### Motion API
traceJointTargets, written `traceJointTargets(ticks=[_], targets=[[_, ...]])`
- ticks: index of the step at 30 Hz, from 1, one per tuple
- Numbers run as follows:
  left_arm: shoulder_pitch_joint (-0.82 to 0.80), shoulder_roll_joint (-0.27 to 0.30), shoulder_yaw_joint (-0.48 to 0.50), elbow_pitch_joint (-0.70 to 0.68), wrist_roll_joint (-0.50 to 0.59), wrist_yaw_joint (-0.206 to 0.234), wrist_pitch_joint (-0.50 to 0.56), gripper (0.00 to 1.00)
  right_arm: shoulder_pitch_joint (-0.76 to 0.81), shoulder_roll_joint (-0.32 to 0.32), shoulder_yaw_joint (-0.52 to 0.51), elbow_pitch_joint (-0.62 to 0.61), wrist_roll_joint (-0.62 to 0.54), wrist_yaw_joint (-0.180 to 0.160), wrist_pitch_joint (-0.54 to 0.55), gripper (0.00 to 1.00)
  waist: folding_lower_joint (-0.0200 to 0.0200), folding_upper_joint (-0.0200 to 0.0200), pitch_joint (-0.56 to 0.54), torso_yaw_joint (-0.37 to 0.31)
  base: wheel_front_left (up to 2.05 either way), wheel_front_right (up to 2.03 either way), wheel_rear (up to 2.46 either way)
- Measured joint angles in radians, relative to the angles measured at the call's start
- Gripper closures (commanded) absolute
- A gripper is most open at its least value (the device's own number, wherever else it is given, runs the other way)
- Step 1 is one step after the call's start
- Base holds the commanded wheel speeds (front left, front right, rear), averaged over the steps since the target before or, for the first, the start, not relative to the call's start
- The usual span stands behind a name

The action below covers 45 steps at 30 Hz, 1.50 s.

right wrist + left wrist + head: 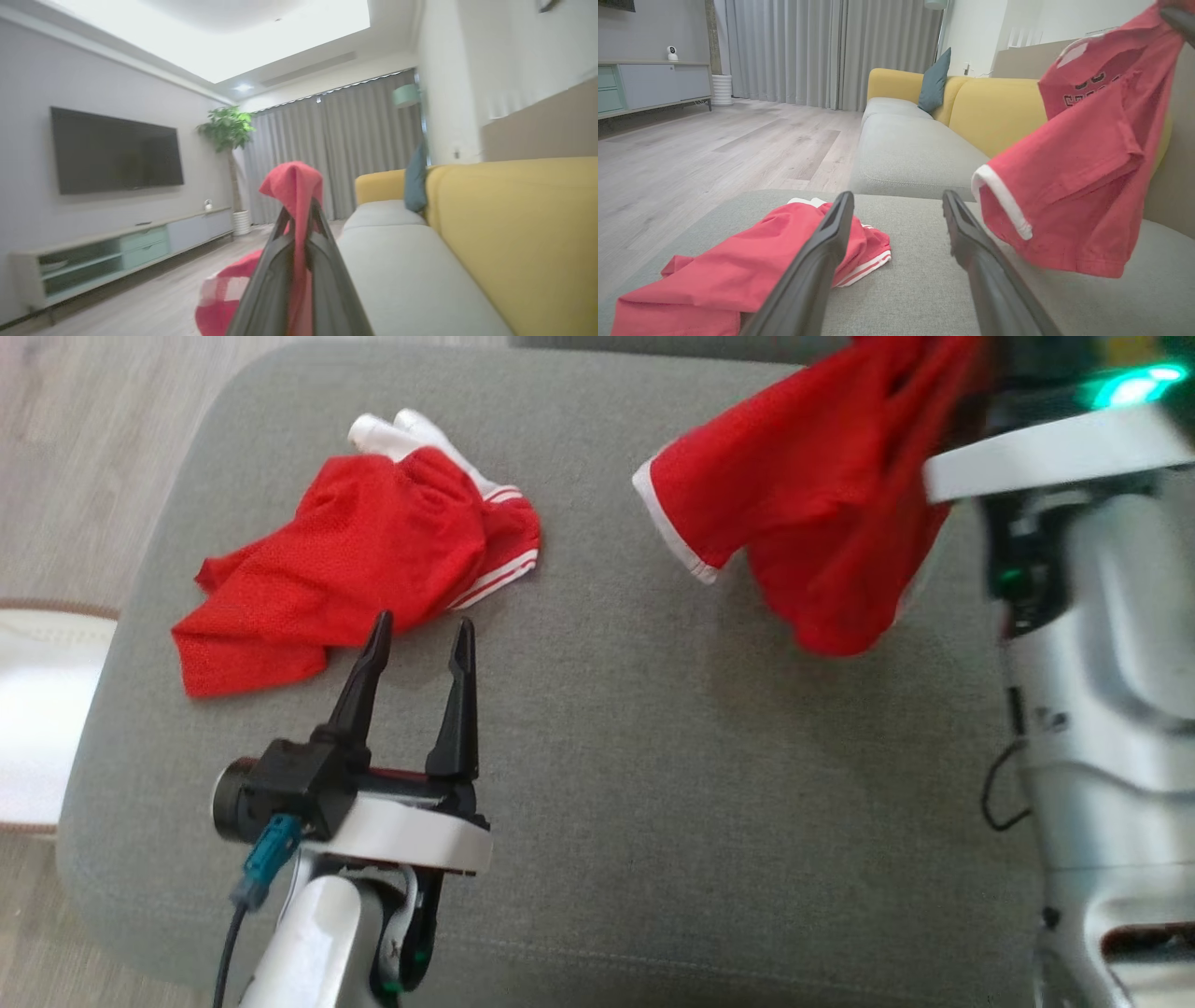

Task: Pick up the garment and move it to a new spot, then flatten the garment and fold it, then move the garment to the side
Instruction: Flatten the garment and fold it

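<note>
The garment (822, 513) is a red T-shirt with a white-trimmed sleeve. It hangs in the air above the right part of the grey cushion (635, 756), bunched and drooping. My right gripper (299, 213) is shut on a fold of the garment (293, 186), which drapes over its fingertips. In the left wrist view the garment (1073, 186) hangs at the right, with dark lettering near its top. My left gripper (420, 630) stands open and holds nothing, low over the cushion's left half. The left gripper (896, 207) is wide apart in its own view.
Crumpled red shorts (345, 569) with white stripes lie on the cushion's left part, just beyond my left fingertips. A yellow sofa (994, 112) with a grey seat and a teal pillow (934, 81) stands beyond. Wooden floor (691, 154) lies to the left.
</note>
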Motion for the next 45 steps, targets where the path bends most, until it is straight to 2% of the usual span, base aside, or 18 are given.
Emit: traceJointTargets(ticks=[6,11,12,13,15,18,23,27,33,40,45], targets=[[0.017,0.0,0.007,-0.004,0.0,0.002,0.0,0.0,0.043,0.001,-0.296,0.054,-0.032,0.0,0.062,1.0,0.0,0.0,-0.023,-0.023,0.0,0.0,0.0],[0.016,0.001,0.008,-0.012,0.0,0.007,0.0,0.0,0.166,0.007,-0.548,0.127,-0.178,0.0,0.114,1.0,0.0,0.0,-0.009,-0.036,0.0,0.0,0.0],[0.016,0.0,0.008,-0.012,0.0,0.006,0.0,0.0,0.185,0.012,-0.604,0.14,-0.216,0.0,0.126,0.67,0.0,0.0,-0.005,-0.039,0.0,0.0,0.0],[0.016,0.001,0.008,-0.012,0.0,0.003,0.0,0.0,0.198,0.018,-0.665,0.151,-0.254,0.0,0.135,0.0,0.0,0.0,0.0,-0.041,0.0,0.0,0.0],[0.016,0.0,0.008,-0.012,0.0,0.0,0.0,0.0,0.202,0.022,-0.767,0.18,-0.296,0.0,0.153,0.0,0.0,0.0,0.007,-0.046,0.0,0.0,0.0],[0.015,0.001,0.009,-0.011,0.0,-0.001,0.0,0.0,0.196,0.024,-0.829,0.192,-0.344,0.0,0.139,0.0,0.0,0.0,0.014,-0.054,0.0,0.0,0.0],[0.015,0.001,0.009,-0.01,0.0,-0.001,0.0,0.0,0.193,0.026,-0.819,0.2,-0.365,0.0,0.064,0.0,0.0,0.0,0.014,-0.077,0.0,0.0,0.0],[0.015,0.001,0.01,-0.01,0.0,-0.001,0.0,0.0,0.194,0.026,-0.753,0.191,-0.349,0.0,0.007,0.0,0.0,0.0,0.005,-0.1,0.0,0.0,0.0],[0.015,0.001,0.013,-0.011,0.009,-0.001,0.0,0.0,0.236,0.025,-0.581,0.077,-0.267,0.0,-0.028,0.0,0.0,0.0,-0.018,-0.135,0.0,0.0,0.0],[0.016,0.001,0.012,-0.021,0.009,-0.001,0.0,0.0,0.461,0.026,-0.352,-0.102,-0.167,0.0,-0.036,0.0,0.0,0.0,-0.042,-0.155,0.0,0.0,0.0],[0.016,0.001,0.01,-0.028,0.009,-0.001,0.0,0.0,0.597,0.026,-0.224,-0.167,-0.14,0.0,-0.035,0.0,0.0,0.0,-0.046,-0.148,0.0,0.0,0.0]])
